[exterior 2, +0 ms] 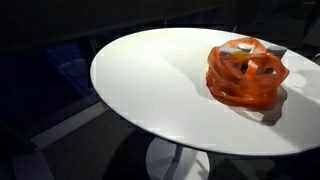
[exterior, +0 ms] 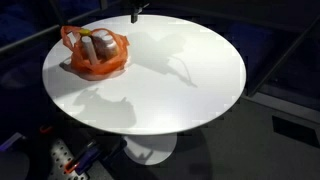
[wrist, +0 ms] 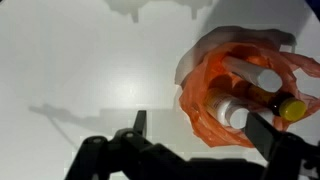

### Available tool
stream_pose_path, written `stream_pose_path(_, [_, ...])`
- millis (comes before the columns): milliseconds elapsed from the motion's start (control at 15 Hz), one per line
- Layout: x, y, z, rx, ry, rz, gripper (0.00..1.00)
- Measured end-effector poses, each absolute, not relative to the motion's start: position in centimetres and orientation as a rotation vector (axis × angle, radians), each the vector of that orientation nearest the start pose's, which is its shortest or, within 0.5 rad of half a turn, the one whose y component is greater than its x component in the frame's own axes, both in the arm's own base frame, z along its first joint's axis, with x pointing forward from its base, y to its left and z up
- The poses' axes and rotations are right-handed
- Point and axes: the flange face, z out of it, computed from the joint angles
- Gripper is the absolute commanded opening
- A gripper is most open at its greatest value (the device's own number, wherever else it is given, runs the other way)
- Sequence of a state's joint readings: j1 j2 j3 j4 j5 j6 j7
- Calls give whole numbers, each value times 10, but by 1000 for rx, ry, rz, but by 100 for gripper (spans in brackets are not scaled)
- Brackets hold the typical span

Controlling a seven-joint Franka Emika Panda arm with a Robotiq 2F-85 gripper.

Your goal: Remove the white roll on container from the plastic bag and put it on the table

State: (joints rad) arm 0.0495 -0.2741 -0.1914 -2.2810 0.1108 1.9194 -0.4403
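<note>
One bag: the crumpled orange translucent plastic bag (exterior: 85,68) sits slumped near the left rim of the table in an exterior view. Its mouth gapes upward, so the contents can probably be reached from above.
Bag contents: the white cylindrical roll-on container (wrist: 233,108) stands leaning slightly inside the bag, beside another white item and a yellow-capped dark bottle (wrist: 288,108). Which white piece is the roll-on is my judgement.
Gripper: the black two-fingered Robotiq gripper (wrist: 200,125) hangs above the bag with its fingers spread wide and holds nothing. In the wrist view the bag lies between and beyond them, which looks like lining up for a descent.
Task state: nothing is out of the bag yet.
Surface: the round white pedestal table (exterior: 200,75) is smooth and glossy, and bare to the right of the bag, so there is room to set the container down.
Room: dim, with a dark floor around the table.
</note>
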Motion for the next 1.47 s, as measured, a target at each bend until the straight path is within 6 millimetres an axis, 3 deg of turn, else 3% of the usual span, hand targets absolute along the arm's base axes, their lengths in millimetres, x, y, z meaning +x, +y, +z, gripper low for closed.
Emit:
stream_pose_path(667, [454,-53,455,-2944,-411,78,100])
stream_pose_path(1133, [462,-9,455,-2955,-538,94,100])
stream_pose_path(1467, [464,26,444,-2969,-671,137,100])
